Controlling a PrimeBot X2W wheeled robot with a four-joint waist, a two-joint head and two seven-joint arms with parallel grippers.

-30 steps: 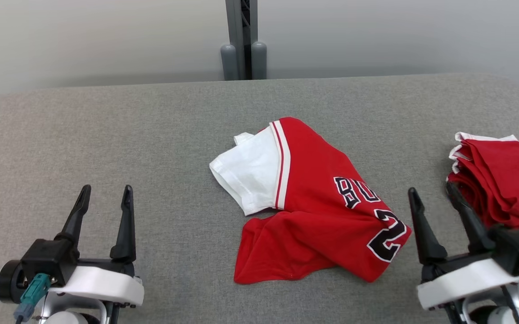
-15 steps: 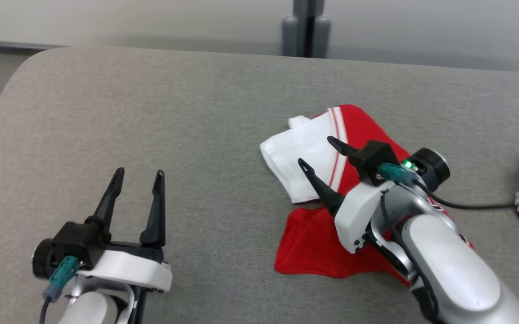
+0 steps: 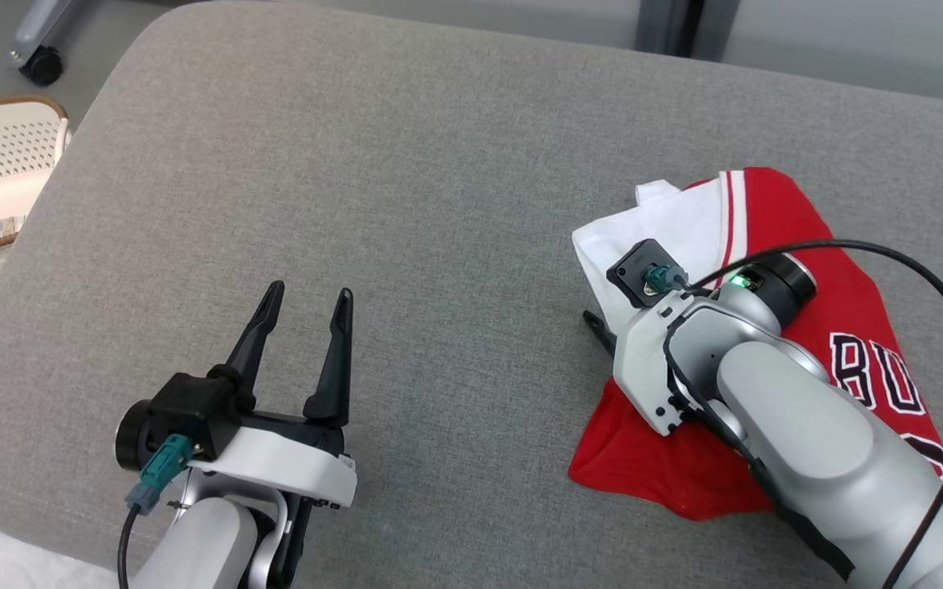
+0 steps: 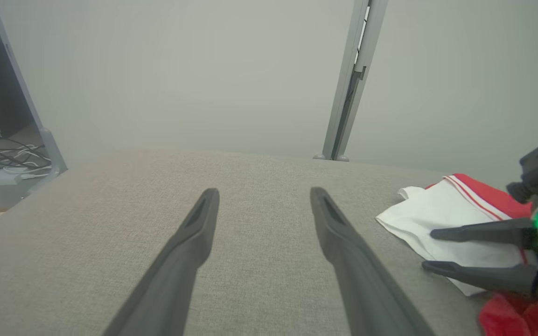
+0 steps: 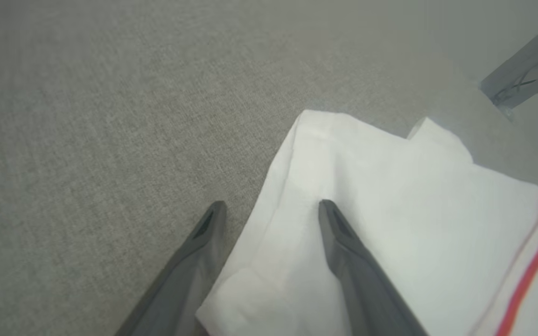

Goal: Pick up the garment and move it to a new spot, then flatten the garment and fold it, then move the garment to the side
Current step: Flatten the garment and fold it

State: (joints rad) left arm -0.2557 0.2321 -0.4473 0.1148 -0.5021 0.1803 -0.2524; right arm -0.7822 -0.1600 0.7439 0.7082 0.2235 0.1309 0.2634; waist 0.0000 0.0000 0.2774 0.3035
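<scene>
Head view: the garment (image 3: 847, 294), a red jersey with a white sleeve (image 5: 390, 196) and dark block lettering, is shown crumpled and unfolded on the grey padded table (image 3: 438, 164). The right gripper (image 5: 272, 205) is held at the garment's sleeve end with its fingers spread apart. In the right wrist view one finger is seen above the white cloth and the other just off the sleeve's edge, so that the edge is straddled. Whether the cloth is touched cannot be told. The left gripper (image 3: 310, 289) is parked well apart from the garment, on its sleeve side, with its fingers likewise spread and nothing between them.

The step in hand is judged to be the first pick-up, at the approach stage, since nothing has been gripped. For the next move, the right gripper would need to be lowered until the sleeve edge is taken between the fingers, and these closed on cloth alone, not on the table covering.

Compared with a second ago, the right gripper has been brought from beyond the garment's lettered end across to the sleeve. The head camera has been turned, so the garment's shift in the picture is not its own; its lie is unchanged.
</scene>
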